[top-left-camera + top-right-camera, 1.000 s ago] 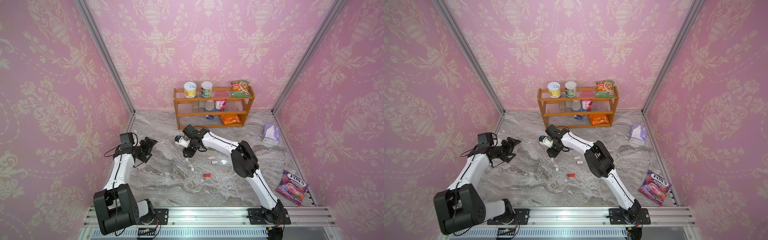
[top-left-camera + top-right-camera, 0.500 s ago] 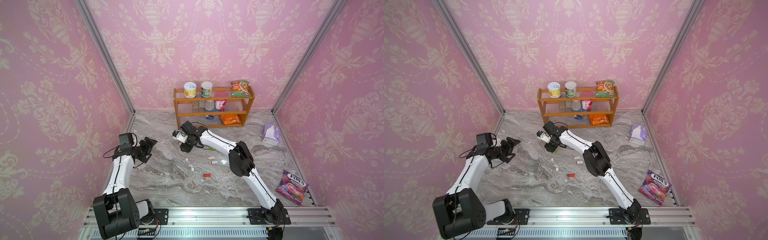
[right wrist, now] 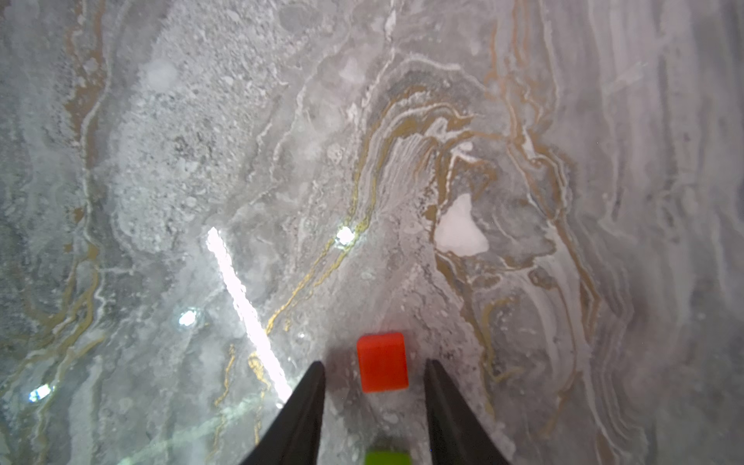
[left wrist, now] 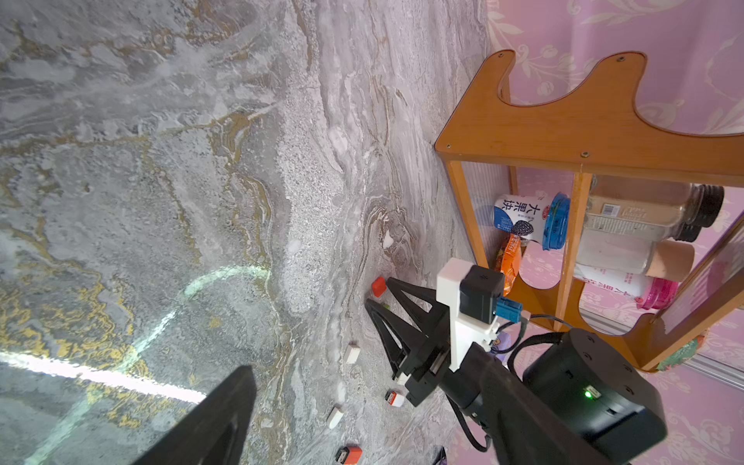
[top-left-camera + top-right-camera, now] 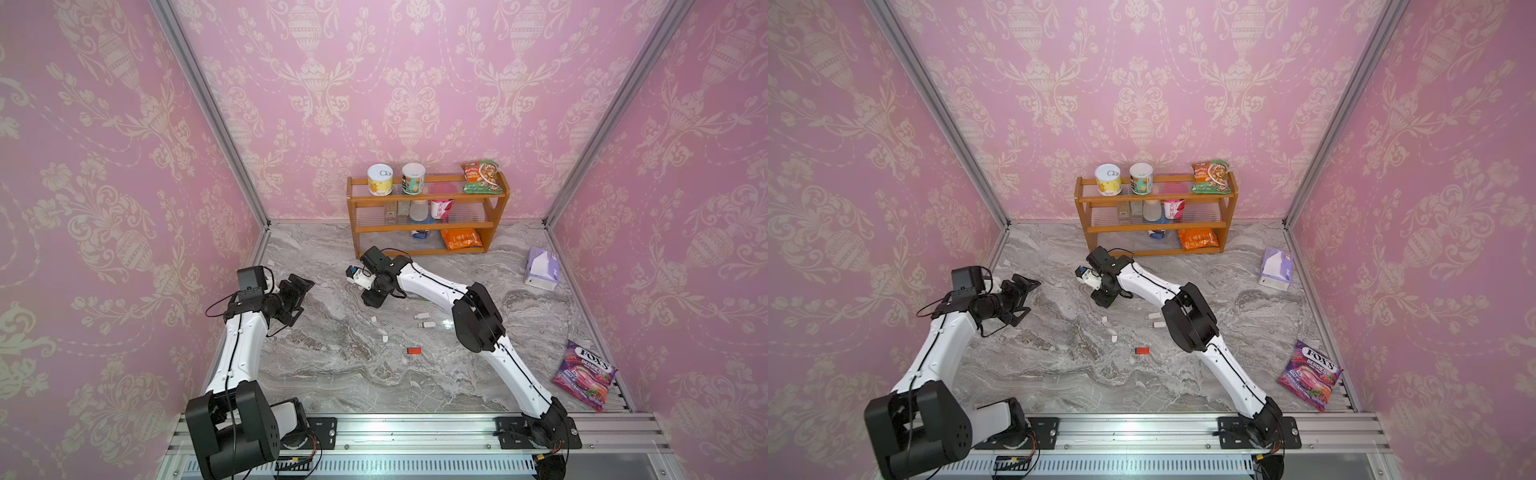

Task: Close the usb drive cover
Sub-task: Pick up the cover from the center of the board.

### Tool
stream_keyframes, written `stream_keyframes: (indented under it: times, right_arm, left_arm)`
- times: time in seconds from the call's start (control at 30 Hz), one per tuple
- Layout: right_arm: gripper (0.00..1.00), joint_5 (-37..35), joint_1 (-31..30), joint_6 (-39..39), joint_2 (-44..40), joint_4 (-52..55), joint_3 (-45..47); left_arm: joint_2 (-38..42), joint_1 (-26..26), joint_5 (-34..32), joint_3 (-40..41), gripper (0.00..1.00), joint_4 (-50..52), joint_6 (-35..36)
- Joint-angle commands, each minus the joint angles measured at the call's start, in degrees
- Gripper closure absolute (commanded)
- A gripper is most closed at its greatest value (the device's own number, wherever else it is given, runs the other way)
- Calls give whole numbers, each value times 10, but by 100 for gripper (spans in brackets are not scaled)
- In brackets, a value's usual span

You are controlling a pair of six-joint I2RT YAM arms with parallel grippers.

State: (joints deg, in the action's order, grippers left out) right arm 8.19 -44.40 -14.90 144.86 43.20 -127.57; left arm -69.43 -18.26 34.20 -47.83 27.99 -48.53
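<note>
A small red cap (image 3: 382,361) lies on the marble between the fingertips of my right gripper (image 3: 374,363). The jaws stand apart with a gap on each side of it, so the gripper is open. A green piece (image 3: 386,457) shows deeper between the fingers. In both top views the right gripper (image 5: 371,298) (image 5: 1102,299) covers the cap. A red usb drive (image 5: 413,351) (image 5: 1143,351) lies nearer the front. My left gripper (image 5: 303,300) (image 5: 1027,297) hovers open and empty at the left. Its wrist view shows the cap (image 4: 378,286).
Two white usb drives (image 5: 422,316) (image 5: 427,323) and two white caps (image 5: 373,319) (image 5: 385,338) lie right of and nearer than the right gripper. A wooden shelf (image 5: 428,227) with cans and snacks stands behind it. A tissue pack (image 5: 540,270) and candy bag (image 5: 584,374) are at the right.
My right gripper has shifted slightly toward the far left and sits over the red cap. The left arm has barely moved.
</note>
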Motion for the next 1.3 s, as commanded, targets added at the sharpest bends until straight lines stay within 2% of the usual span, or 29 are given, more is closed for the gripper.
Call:
stream_keyframes:
  times: [0.0, 0.33, 0.63, 1.27]
  right_arm:
    - [57, -15, -4, -4, 17, 33, -8]
    - [59, -14, -12, -7, 27, 35, -12]
    - [63, -26, -18, -5, 47, 57, -41]
    - [66, -50, -16, -7, 37, 64, -8]
  left_arm:
    - [4, -5, 4, 4, 9, 5, 12]
    - [5, -4, 6, 12, 9, 3, 15]
    - [9, -4, 6, 13, 9, 6, 16]
    - [11, -4, 8, 16, 9, 5, 12]
